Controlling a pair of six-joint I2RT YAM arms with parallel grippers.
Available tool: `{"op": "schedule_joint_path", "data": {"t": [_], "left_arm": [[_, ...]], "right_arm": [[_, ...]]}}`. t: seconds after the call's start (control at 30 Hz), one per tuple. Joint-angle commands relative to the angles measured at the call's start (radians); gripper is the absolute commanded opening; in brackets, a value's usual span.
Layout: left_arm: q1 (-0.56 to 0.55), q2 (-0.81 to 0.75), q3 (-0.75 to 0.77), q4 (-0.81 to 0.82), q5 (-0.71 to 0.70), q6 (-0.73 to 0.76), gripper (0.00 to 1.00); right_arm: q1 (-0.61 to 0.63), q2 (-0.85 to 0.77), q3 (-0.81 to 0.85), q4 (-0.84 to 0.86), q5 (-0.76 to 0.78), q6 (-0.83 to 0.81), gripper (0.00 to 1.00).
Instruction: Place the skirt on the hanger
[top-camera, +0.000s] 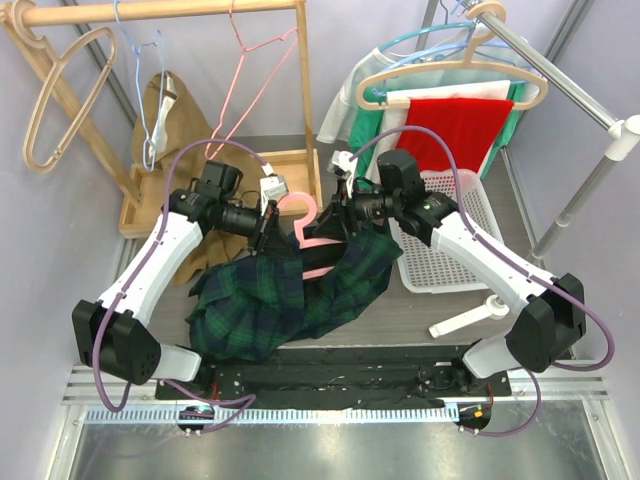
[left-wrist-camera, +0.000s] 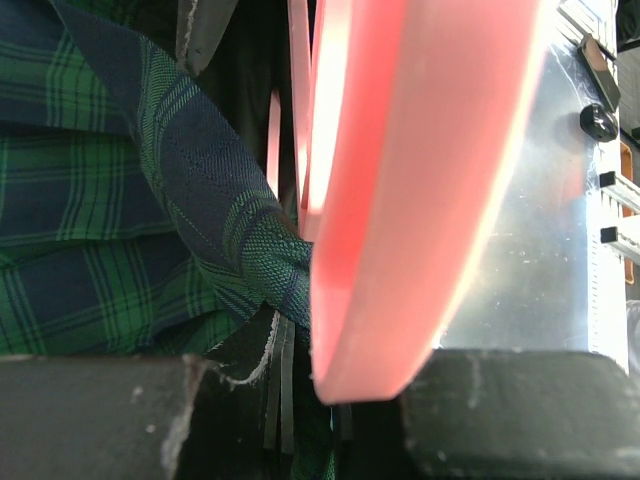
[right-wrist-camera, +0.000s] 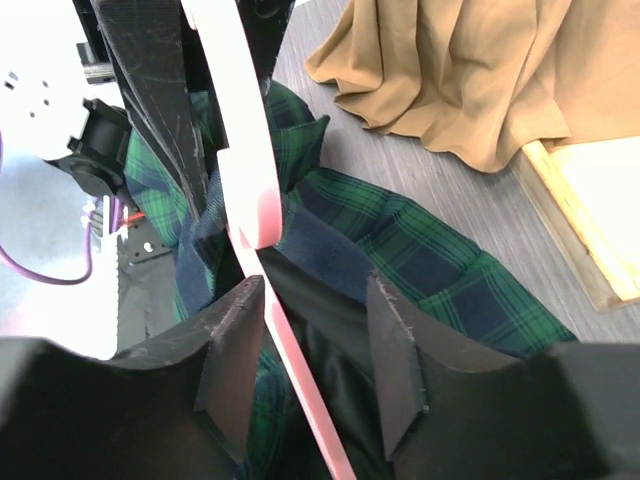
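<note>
Skirt against pink hanger

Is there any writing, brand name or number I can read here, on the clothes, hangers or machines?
No readable text anywhere.
The green-and-navy plaid skirt and the pink plastic hanger show no lettering or tag.
The small white block by the left wrist: any marking is too small to read.
</note>
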Motion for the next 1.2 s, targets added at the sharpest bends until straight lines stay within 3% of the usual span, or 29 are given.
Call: {"op": "schedule_joint_path", "data": {"t": [0.0, 0.23, 0.73, 0.9, 1.03, 1.17], "left_arm": [[0.0, -0.004, 0.05, -0.018, 0.076, 0.045, 0.0], [0.003, -0.002, 0.053, 0.002, 0.057, 0.032, 0.0], [0.007, -0.002, 0.063, 0.023, 0.065, 0.005, 0.0], [0.007, -0.006, 0.062, 0.042, 0.051, -0.014, 0.0], [0.008, -0.027, 0.036, 0.118, -0.004, -0.066, 0.0], [0.011, -0.082, -0.025, 0.229, -0.102, -0.173, 0.0]], "right_arm": [[0.004, -0.037, 0.005, -0.041, 0.0, -0.074, 0.46], [0.008, 0.055, 0.12, -0.304, -0.071, -0.23, 0.43], [0.035, 0.076, 0.161, -0.298, -0.103, -0.236, 0.41], [0.093, 0.158, 0.227, -0.379, -0.112, -0.284, 0.33], [0.116, 0.181, 0.24, -0.41, -0.085, -0.284, 0.11], [0.116, 0.136, 0.191, -0.384, -0.014, -0.253, 0.01]]}}
